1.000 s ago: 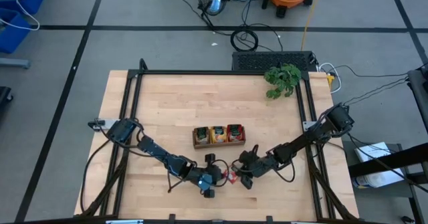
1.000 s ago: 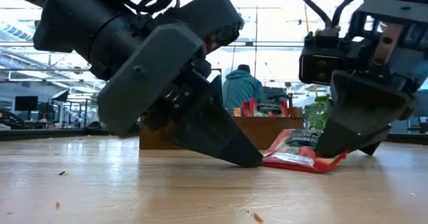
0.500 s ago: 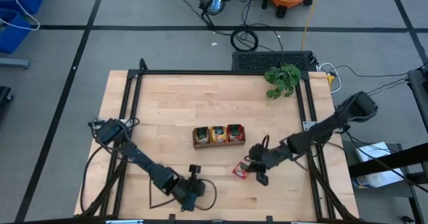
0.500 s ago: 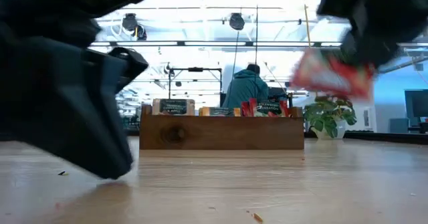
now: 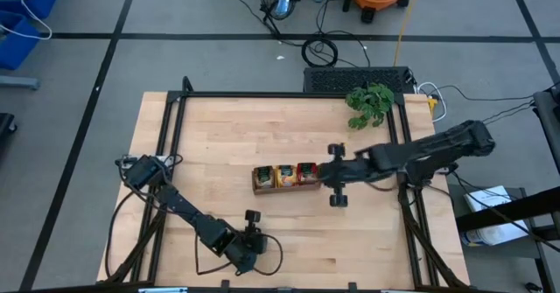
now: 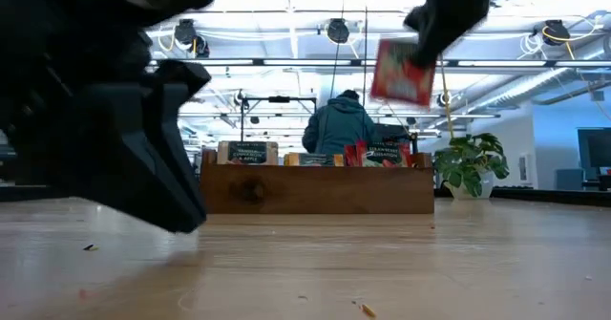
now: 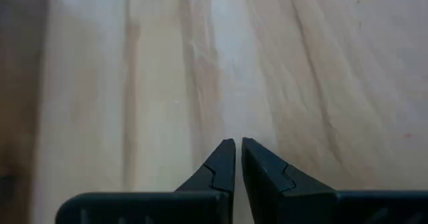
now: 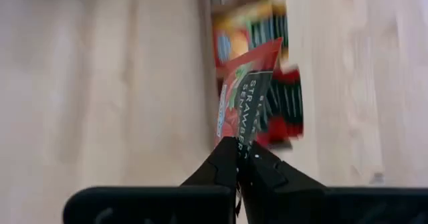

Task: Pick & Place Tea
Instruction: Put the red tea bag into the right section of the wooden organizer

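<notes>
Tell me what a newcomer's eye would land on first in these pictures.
The red tea sachet stands out first, pinched in the right gripper and hanging in the air just above the right end of the long wooden tray at mid-table. Next comes the left gripper, shut on nothing, low over bare wood near the table's front edge. The leafy green plant sits at the far right corner.

red tea sachet (image 8: 244, 107), brown tray (image 5: 259, 186)
</notes>
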